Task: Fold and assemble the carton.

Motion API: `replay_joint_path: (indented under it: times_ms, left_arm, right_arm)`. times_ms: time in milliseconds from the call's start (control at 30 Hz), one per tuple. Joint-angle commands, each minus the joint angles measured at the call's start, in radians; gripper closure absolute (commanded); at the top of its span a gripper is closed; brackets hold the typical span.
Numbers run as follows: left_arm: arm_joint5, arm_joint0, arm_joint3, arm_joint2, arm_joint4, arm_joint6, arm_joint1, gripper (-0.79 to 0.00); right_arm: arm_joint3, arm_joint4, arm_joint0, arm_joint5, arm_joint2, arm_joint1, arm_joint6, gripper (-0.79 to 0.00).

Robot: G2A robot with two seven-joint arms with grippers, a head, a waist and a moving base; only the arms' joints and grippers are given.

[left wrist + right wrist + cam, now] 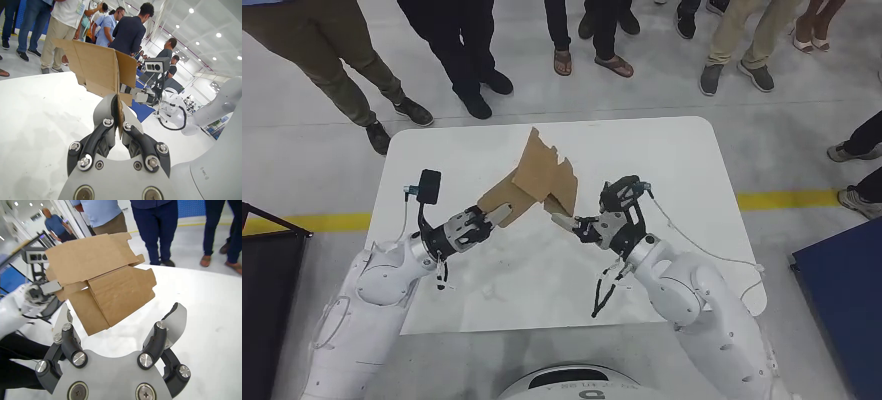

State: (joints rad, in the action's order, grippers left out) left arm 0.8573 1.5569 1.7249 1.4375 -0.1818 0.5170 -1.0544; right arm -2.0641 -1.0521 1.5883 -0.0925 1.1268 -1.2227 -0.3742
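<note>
A flat brown carton (537,178), partly folded along its creases, is held tilted above the middle of the white table (682,160). My left gripper (504,212) is shut on its lower left edge; in the left wrist view the cardboard edge (100,72) runs pinched between the fingers (105,109). My right gripper (562,220) is at the carton's lower right corner, open. In the right wrist view that corner of the carton (113,291) hangs between the spread fingers (175,313), touching neither one that I can see.
Several people stand along the table's far edge (542,125). A blue panel (842,300) stands on the floor at the right and a dark frame (262,280) at the left. Bare table surface (502,300) lies near the front.
</note>
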Motion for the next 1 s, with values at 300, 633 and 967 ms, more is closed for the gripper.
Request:
replay_joint_path:
  times_ms: [300, 633, 967]
  left_arm:
    - [0.01, -0.006, 0.004, -0.016, -0.01, -0.007, 0.004, 0.0]
    - [0.019, -0.005, -0.002, -0.013, -0.007, -0.021, 0.009, 0.0]
    - [0.021, -0.008, -0.003, -0.018, -0.008, -0.03, 0.013, 0.0]
  right_arm:
    - [-0.053, -0.039, -0.006, 0.035, -0.019, -0.006, 0.046, -0.566]
    - [-0.033, -0.05, -0.021, 0.031, 0.001, -0.005, 0.027, -0.523]
    - [-0.03, 0.057, -0.023, 0.021, 0.075, -0.003, 0.038, -0.57]
